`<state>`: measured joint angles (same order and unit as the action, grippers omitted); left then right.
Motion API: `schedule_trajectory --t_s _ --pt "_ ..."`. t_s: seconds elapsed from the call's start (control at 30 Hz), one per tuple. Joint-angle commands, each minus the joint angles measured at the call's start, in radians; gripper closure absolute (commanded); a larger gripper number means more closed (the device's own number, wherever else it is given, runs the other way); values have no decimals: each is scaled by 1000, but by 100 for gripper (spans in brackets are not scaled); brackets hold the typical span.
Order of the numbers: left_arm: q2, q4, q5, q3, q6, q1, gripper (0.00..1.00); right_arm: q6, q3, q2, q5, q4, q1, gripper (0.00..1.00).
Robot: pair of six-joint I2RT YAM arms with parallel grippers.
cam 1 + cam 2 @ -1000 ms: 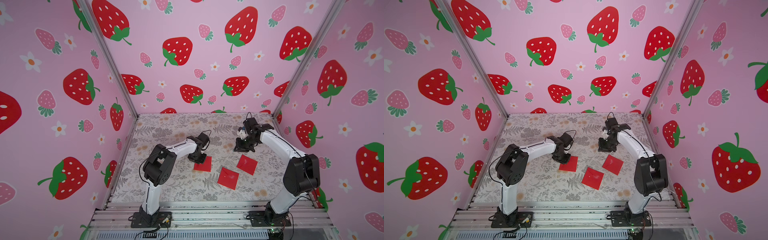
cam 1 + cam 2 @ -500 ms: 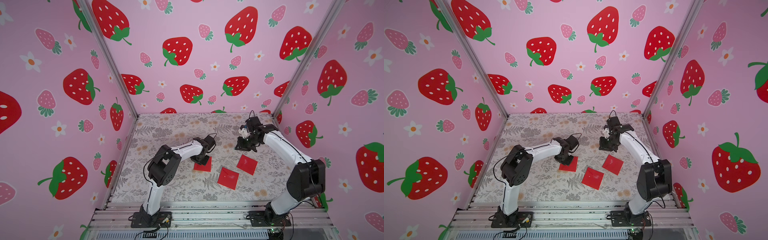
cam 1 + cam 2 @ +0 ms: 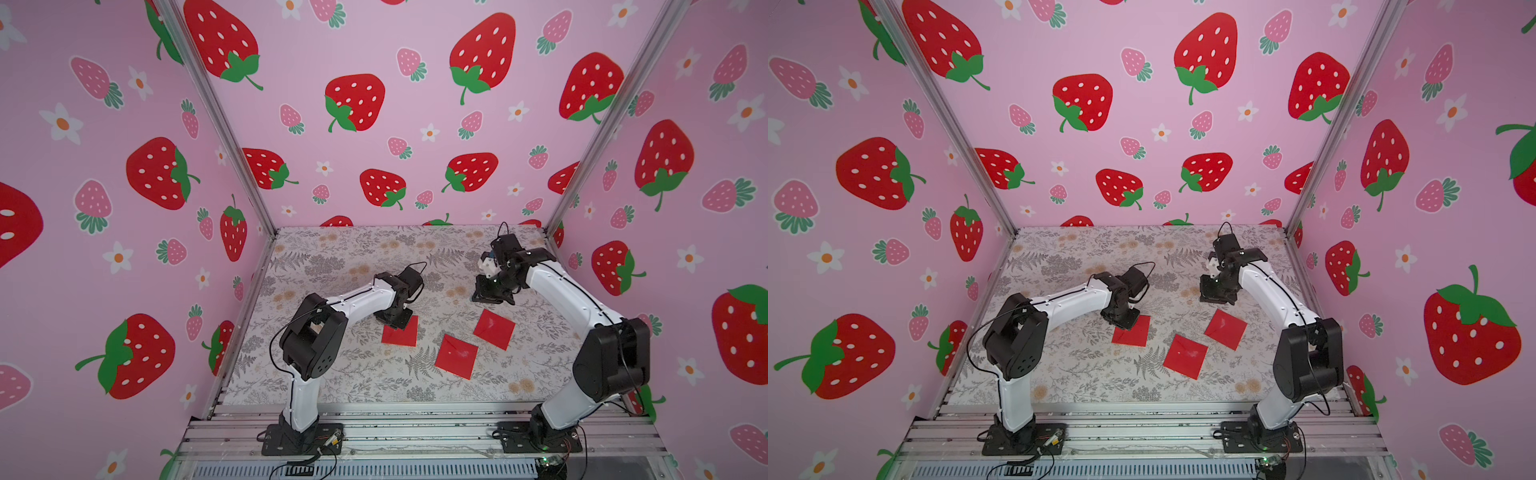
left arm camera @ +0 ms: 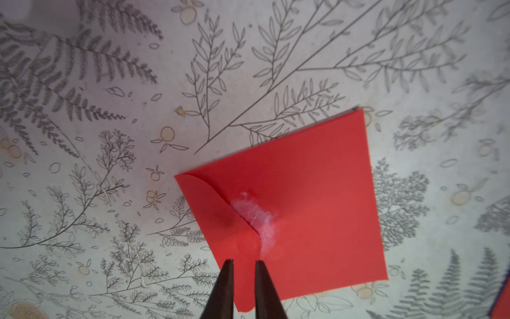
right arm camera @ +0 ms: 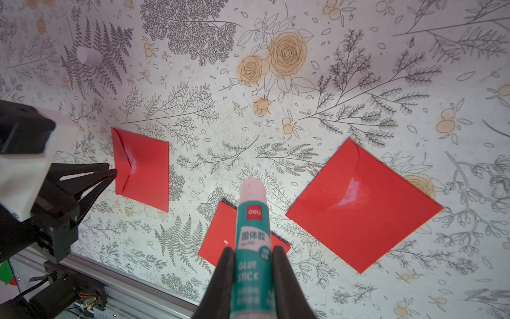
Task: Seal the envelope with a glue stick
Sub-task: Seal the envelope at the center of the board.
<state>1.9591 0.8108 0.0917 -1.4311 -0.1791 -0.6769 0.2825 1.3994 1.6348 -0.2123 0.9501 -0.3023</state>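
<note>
Glue stick (image 5: 252,229) is clamped in your right hand (image 5: 253,251) above open counter (image 3: 449,266) beyond the right envelope (image 3: 494,329), while your left hand (image 4: 244,262), narrowly parted and empty, is over the left envelope's (image 4: 303,193) flap edge.

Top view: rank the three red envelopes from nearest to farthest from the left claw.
1. Left envelope: at the left claw tip, claw over its corner.
2. Middle envelope: centre, nearer the front edge.
3. Right envelope: on the right arm's side.
</note>
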Motion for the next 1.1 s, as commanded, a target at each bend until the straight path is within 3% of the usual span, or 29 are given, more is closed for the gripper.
schedule_trajectory --t_s 0.0,0.4,1.07 --pt "1 16 -26 15 0 -1 84 -17 20 17 6 32 -1 100" --pt "101 -42 -39 95 -16 4 89 -20 11 32 -8 22 -1 100" --pt "6 -17 -30 28 -10 7 84 -18 22 48 -12 17 -1 100"
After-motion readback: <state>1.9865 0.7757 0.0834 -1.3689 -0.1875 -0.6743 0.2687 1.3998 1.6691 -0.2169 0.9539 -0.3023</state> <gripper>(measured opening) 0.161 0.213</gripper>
